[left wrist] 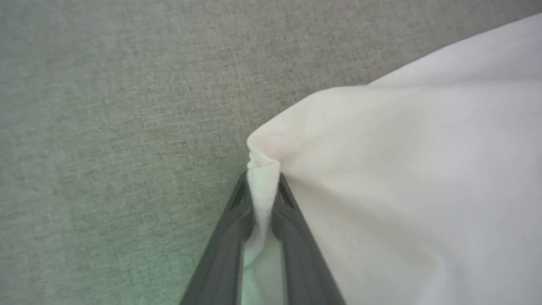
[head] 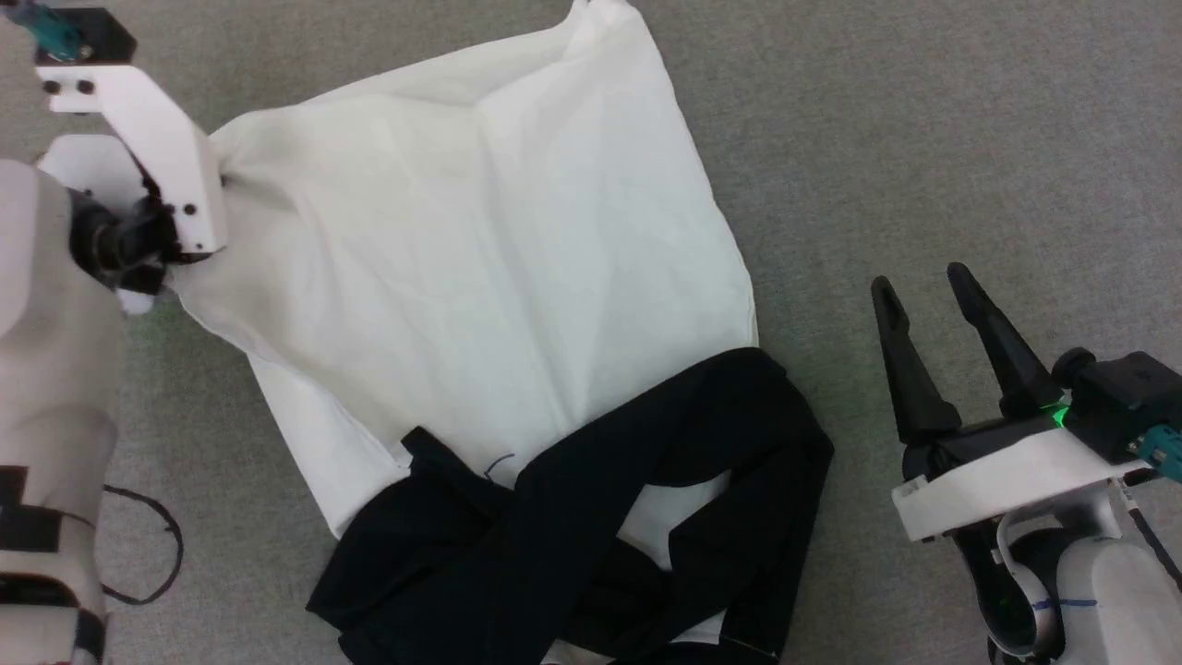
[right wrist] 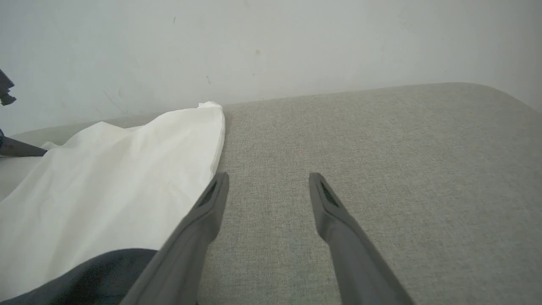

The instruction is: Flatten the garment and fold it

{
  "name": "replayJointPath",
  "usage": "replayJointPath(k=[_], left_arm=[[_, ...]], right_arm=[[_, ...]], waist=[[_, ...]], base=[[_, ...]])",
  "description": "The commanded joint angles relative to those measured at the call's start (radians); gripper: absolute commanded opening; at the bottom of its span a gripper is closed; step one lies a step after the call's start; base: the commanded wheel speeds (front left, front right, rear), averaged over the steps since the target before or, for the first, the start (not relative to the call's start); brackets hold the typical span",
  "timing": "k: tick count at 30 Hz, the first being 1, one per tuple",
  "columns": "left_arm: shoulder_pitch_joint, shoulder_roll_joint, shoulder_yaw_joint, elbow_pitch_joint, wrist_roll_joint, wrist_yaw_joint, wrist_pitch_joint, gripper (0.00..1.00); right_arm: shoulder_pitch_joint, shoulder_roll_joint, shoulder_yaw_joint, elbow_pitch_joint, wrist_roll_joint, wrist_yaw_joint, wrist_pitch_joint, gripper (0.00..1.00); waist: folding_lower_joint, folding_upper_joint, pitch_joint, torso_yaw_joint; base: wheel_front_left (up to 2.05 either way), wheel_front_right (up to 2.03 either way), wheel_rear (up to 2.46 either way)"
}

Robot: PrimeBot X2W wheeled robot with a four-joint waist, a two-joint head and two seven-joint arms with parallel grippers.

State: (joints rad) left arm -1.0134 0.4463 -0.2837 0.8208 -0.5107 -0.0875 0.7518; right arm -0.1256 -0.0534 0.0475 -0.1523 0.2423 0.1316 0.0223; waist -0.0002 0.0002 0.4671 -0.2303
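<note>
The garment lies spread on the grey surface, a white body with black sleeves bunched at its near end. At its left corner my left gripper is shut on a pinch of the white cloth, which bunches up between the fingers. In the head view that arm's white wrist bracket covers the fingertips. To the right of the garment my right gripper stands open, apart from the cloth. In the right wrist view it hovers over bare grey surface, with the garment's white edge to its left.
The grey fabric-covered surface has free room to the right of the garment. A pale wall stands behind its far edge. A thin black cable loops by my left arm at the lower left.
</note>
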Motion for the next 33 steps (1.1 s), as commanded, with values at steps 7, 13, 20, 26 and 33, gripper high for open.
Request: replayJointPath(k=[7, 13, 20, 26, 33], left_arm=[[0.129, -0.062, -0.029, 0.036, 0.000, 0.012, -0.091, 0.00], [0.133, -0.088, -0.003, -0.035, 0.005, 0.047, -0.298, 0.00], [0.100, -0.151, -0.027, -0.138, 0.029, 0.054, -0.437, 0.00], [0.055, -0.198, -0.055, -0.202, 0.043, 0.047, -0.497, 0.00], [0.012, -0.230, -0.082, -0.260, 0.053, 0.038, -0.528, 0.00]], right_arm=[[-0.058, -0.012, -0.015, 0.036, 0.047, -0.001, 0.040, 1.00], [-0.230, -0.061, -0.035, 0.184, 0.158, -0.001, 0.105, 1.00], [-0.544, -0.133, -0.024, 0.485, 0.273, -0.001, 0.238, 1.00], [-0.794, -0.161, 0.022, 0.719, 0.298, -0.001, 0.387, 1.00], [-0.999, -0.176, 0.061, 0.915, 0.278, -0.001, 0.533, 1.00]], waist=[[0.0002, -0.0002, -0.036, 0.037], [0.0002, -0.0002, -0.048, 0.100], [0.0002, -0.0002, 0.000, 0.202], [0.0002, -0.0002, 0.055, 0.273], [0.0002, -0.0002, 0.117, 0.330]], base=[[0.00, 0.00, 0.00], [0.00, 0.00, 0.00], [0.00, 0.00, 0.00], [0.00, 0.00, 0.00], [0.00, 0.00, 0.00]])
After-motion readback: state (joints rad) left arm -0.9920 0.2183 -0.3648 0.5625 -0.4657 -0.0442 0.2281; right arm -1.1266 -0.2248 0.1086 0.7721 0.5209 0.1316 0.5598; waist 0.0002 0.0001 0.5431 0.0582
